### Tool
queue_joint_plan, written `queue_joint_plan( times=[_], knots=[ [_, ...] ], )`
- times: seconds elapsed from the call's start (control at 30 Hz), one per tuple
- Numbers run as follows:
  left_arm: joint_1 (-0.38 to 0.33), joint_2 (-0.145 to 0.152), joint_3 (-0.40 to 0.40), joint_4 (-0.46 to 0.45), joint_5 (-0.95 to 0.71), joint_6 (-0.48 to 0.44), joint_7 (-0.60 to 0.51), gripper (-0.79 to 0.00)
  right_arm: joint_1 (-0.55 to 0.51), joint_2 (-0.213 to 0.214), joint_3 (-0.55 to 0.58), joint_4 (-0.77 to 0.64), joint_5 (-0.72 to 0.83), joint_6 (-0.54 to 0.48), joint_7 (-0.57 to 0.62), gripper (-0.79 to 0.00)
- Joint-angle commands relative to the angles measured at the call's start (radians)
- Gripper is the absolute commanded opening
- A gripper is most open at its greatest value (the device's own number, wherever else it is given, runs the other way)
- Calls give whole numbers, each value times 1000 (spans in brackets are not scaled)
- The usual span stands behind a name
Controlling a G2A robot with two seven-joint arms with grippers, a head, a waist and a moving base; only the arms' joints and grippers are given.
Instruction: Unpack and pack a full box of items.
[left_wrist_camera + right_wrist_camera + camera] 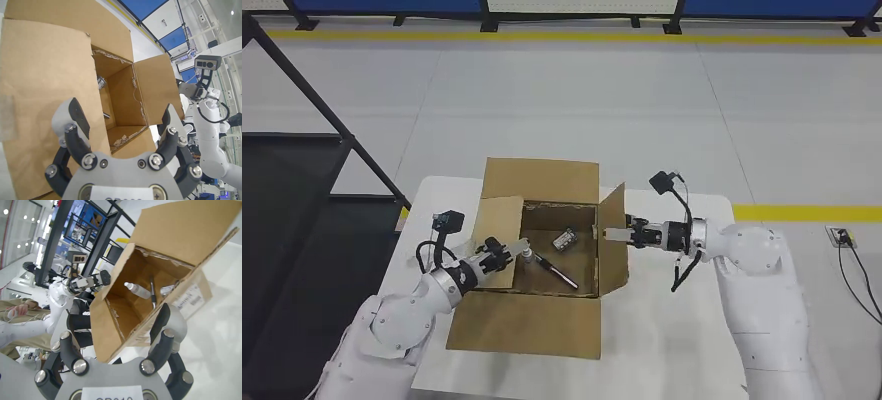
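Note:
An open cardboard box (540,181) stands mid-table with its left flap folded in over the opening and its right flap partly raised. Inside lie a white-capped bottle (139,291), a black and silver pen (152,291) and a silvery packet (167,289). The pen (554,271) and the packet (564,238) also show from above. My left gripper (504,258) hovers open at the box's left flap (47,72), nothing between its fingers (78,115). My right gripper (620,234) is open at the right flap (105,321), whose edge runs between its fingers; one finger (163,317) lies against the flap's labelled outer face, the other is clear of the cardboard.
The white table (672,340) has bare surface to the right of and in front of the box. The front flap (527,322) lies flat toward the near edge. A dark frame (312,110) stands beyond the table's left side.

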Motion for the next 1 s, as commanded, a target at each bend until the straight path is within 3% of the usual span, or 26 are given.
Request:
queue_joint_plan(
  times=[0.0, 0.23, 0.43, 0.63, 0.97],
  knots=[
    [-1, -1, 2, 6, -9, 3, 12, 0, 32, 4, -60, 35, 54, -9, -9, 0],
    [-3, -5, 3, 30, -34, 24, 47, 0, 152, -6, -254, 209, 82, -59, -59, 0],
    [-6, -8, 11, 47, -47, 28, 64, 0, 231, -32, -394, 350, 19, -165, -165, 0],
    [-19, -11, 24, 64, -51, 53, 72, 0, 252, -44, -469, 392, -75, -230, -254, 0],
    [-33, -14, 36, 82, -52, 56, 77, 0, 265, -49, -532, 422, -165, -233, -340, 0]
  ],
)
